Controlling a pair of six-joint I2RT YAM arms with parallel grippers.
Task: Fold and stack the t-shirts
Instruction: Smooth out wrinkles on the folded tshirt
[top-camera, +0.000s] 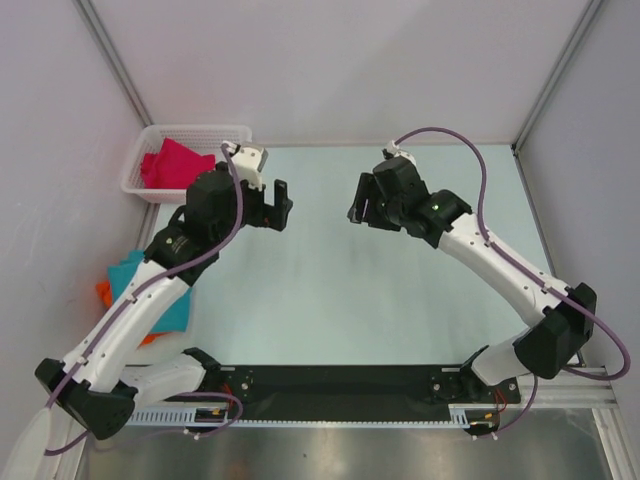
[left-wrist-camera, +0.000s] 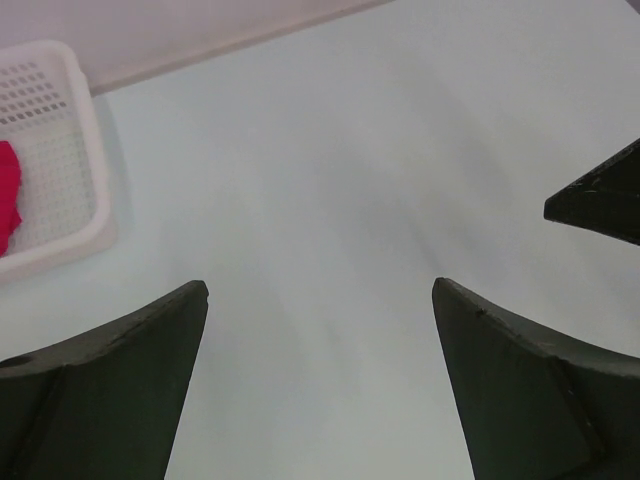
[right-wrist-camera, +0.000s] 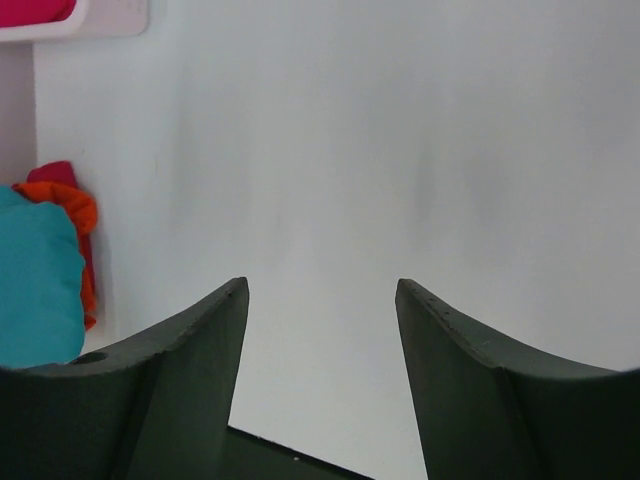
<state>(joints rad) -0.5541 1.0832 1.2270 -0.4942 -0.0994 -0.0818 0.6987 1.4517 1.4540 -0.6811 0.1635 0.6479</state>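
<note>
Left gripper (left-wrist-camera: 320, 288): fingers spread wide, nothing between them. It hangs over bare table (top-camera: 380, 300), tips turned toward the other arm.
Right gripper (right-wrist-camera: 320, 285): part open and empty, facing the left one across a gap at mid-table.
Why held so: I read this as a neutral pose between shirts, both arms lifted off the cloth and the working area free for the next spread.
Magenta-red t-shirt (top-camera: 175, 163): bunched in the white lattice basket (top-camera: 200, 129) at the far left corner. It is unfolded, so it looks like my next pick.
Teal-blue t-shirt (right-wrist-camera: 35, 285): lies on the orange t-shirt (right-wrist-camera: 78, 212) at the table's left edge, partly under the left arm in the top view. I take this as the stack, set aside so the middle is usable.
Surface: pale green-white, matte, flat, with soft shadows only.
Room: plain pale wall panels (top-camera: 330, 60) on three sides, metal posts at the corners.
</note>
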